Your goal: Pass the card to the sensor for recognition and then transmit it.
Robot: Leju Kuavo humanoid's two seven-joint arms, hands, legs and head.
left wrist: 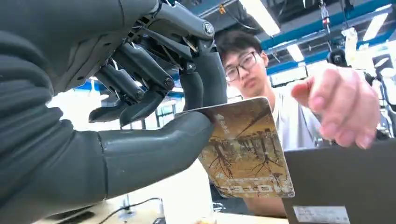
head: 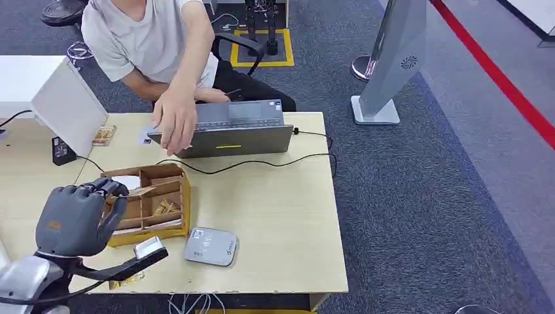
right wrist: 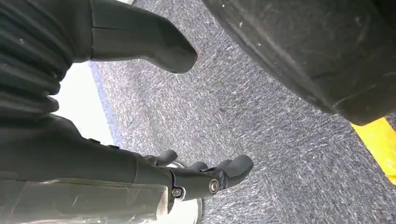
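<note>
Brown card (left wrist: 245, 149) pinched between thumb and fingers (left wrist: 205, 79) of the left hand (head: 75, 219), raised above the worktop (head: 275, 209) — a person's hand (head: 173, 121) reaches in; loose pinch could drop it.

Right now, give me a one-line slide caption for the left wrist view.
Left hand pinches the card as a person's hand reaches toward it over the laptop.
</note>
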